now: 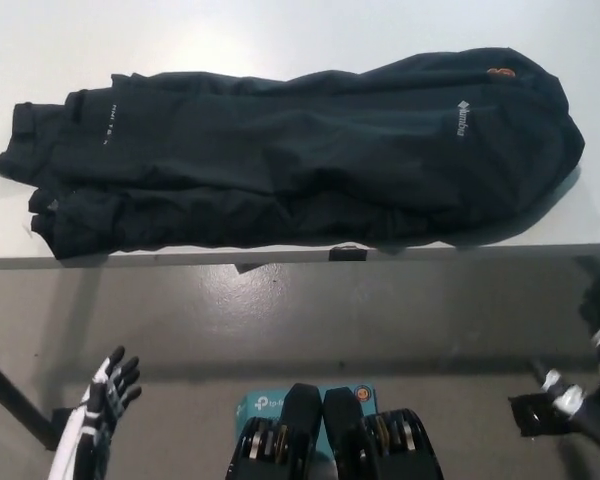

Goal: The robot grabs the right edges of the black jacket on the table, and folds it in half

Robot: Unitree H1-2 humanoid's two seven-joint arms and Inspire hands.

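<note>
You have the black jacket (290,155) lying flat across the white surface (280,30), stretched from left to right and covering most of its width. Its near hem runs just along the near edge of the surface, and a small dark tab (347,253) hangs over that edge near the middle. The right end of the jacket is rounded and bulky, with a small white logo (461,117) printed on it and a little orange mark (499,72) farther back. The left end is more bunched, with layered folds and cuffs reaching close to the left border of the picture. The fabric is creased along its whole length.

Both robot hands sit low, below the surface edge and well apart from the jacket. Your left robot hand (105,400) is at the near left, over the grey floor (310,320), fingers spread and pointing up toward the surface, holding nothing. Your right robot hand (570,400) is at the near right, partly cut off by the picture's edge; its dark fingers look extended and apart, with nothing in them.

A dark slanted table leg (15,400) shows at the far left near the floor.
</note>
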